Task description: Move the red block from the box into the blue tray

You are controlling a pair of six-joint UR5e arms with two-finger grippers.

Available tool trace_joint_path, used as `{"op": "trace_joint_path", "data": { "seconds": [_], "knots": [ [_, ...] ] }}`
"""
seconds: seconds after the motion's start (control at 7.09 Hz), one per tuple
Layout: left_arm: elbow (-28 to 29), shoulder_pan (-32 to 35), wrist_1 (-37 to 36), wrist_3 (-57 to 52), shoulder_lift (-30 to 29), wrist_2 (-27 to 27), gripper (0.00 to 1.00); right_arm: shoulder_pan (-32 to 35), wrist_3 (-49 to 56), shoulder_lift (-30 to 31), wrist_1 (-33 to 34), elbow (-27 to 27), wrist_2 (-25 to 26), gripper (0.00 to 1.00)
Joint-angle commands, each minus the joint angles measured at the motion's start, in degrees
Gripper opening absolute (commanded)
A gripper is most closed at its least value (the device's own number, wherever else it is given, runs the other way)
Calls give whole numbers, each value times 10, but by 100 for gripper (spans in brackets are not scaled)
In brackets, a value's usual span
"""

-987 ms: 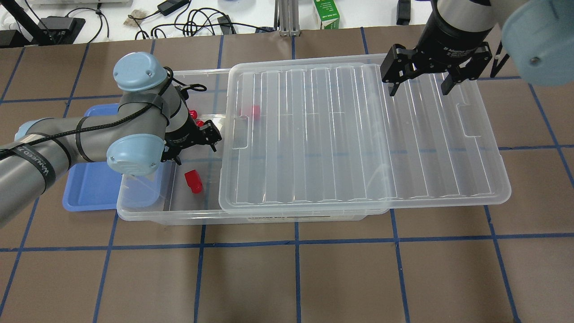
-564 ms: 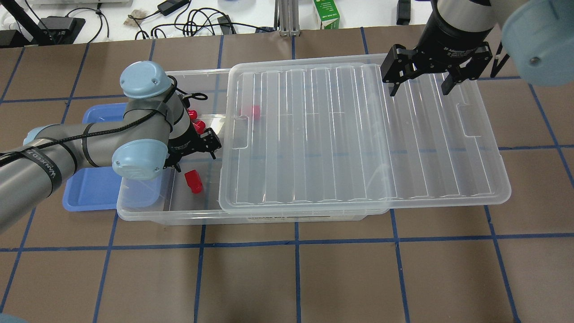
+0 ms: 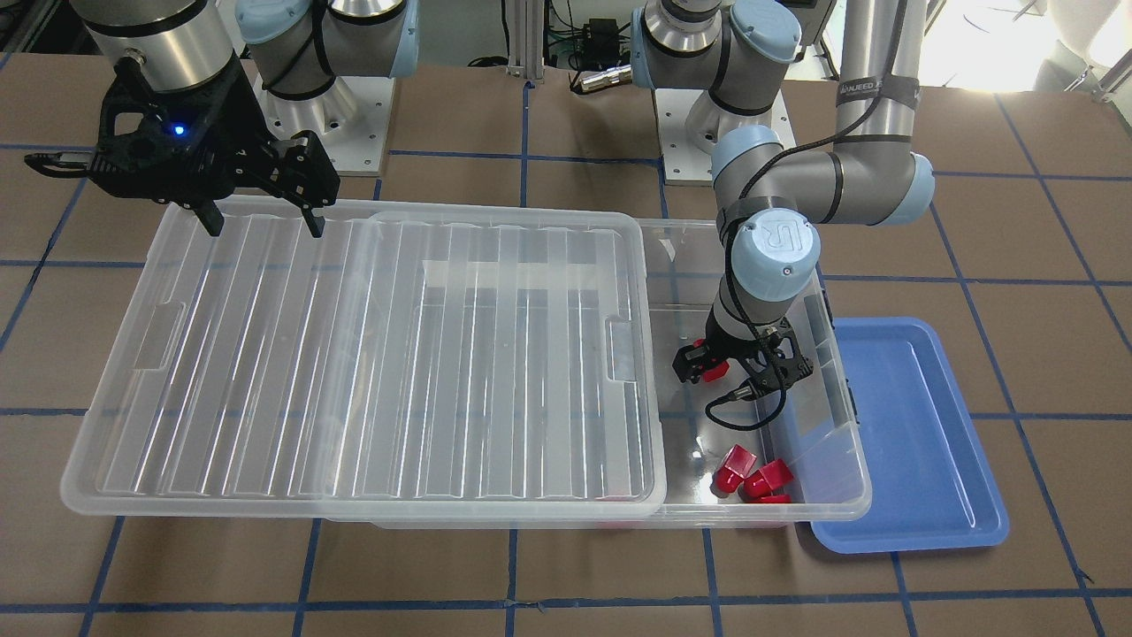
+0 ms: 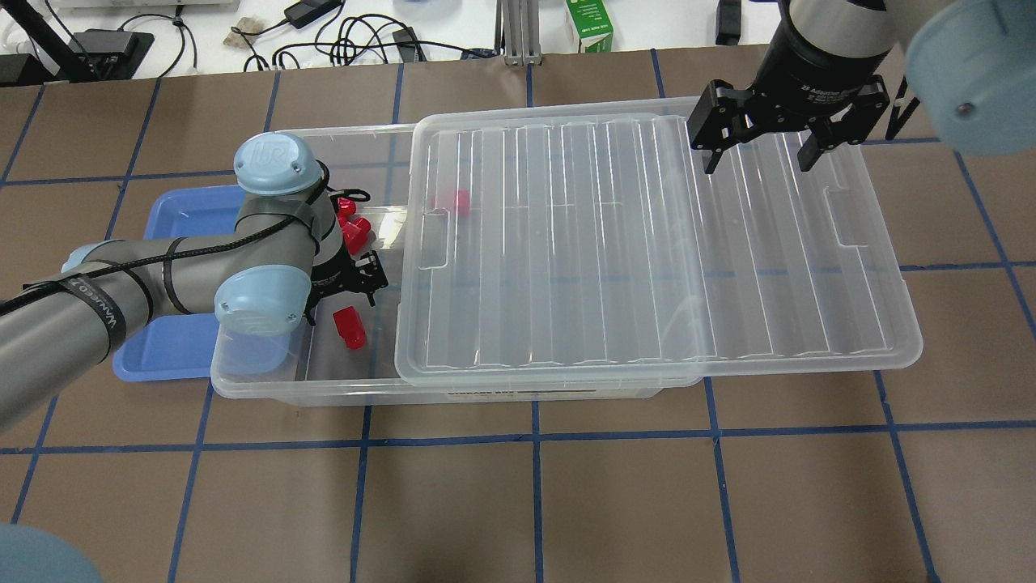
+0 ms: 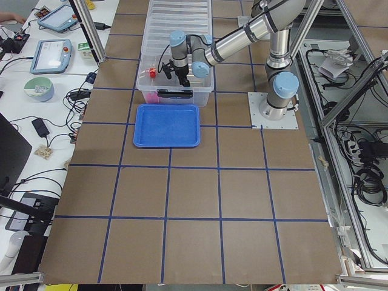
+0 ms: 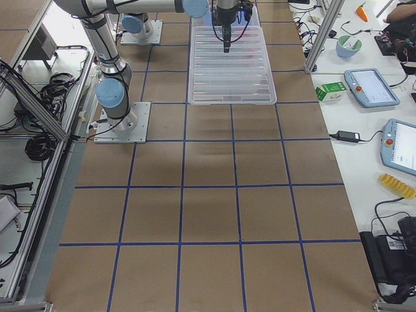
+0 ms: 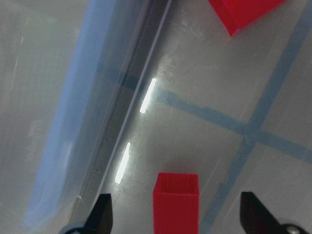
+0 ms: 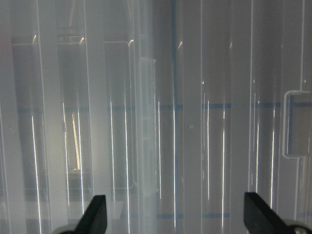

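The clear box [image 4: 283, 387] lies with its ribbed lid [image 4: 647, 243] slid to the right, leaving the left end uncovered. A lone red block [image 4: 350, 326] lies on the box floor there. My left gripper [image 4: 341, 295] is open inside that end, right over the block. In the left wrist view the block [image 7: 176, 200] sits between the open fingertips [image 7: 103, 214]. From the front, the gripper [image 3: 741, 376] hangs beside the block [image 3: 712, 370]. The blue tray [image 4: 162, 340] lies against the box's left end, partly under my left arm. My right gripper [image 4: 758, 162] is open and empty over the lid's far right part.
Three more red blocks [image 4: 352, 231] lie at the far side of the uncovered end, also seen from the front [image 3: 752, 473]. Another red block [image 4: 457, 201] shows through the lid. The box wall [image 3: 831, 354] stands between my left gripper and the tray [image 3: 911, 442].
My left arm has swung, and its gripper has moved toward the lone red block on the box floor. The right arm and the lid have not moved.
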State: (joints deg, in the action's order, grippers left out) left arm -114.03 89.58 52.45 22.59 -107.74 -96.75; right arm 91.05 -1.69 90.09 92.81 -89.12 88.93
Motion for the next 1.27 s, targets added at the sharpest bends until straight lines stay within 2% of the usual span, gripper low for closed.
{"op": "trace_joint_path", "data": {
  "seconds": [0.0,0.14,0.28,0.42,0.56,0.71,0.99,1.13],
  "knots": [
    [-2,0,-24,-7,-16,0,75,0,0,0,0,0,1,100],
    [-2,-1,-24,-6,-25,2,67,0,0,0,0,0,1,100],
    [-2,-1,-24,-10,-28,6,44,-1,0,0,0,0,1,100],
    [-1,-1,-23,-16,-29,7,0,-2,1,0,0,0,1,100],
    [-1,-1,-19,-15,-24,8,0,-7,13,-2,3,3,-1,100],
    [-1,-2,-17,-16,-18,9,0,-28,69,-3,10,5,2,100],
    [14,-4,-9,-17,1,9,0,-124,134,-3,-2,8,-6,100],
    [34,-4,23,-17,22,21,0,-156,223,-7,10,6,3,100]
  ]
}}
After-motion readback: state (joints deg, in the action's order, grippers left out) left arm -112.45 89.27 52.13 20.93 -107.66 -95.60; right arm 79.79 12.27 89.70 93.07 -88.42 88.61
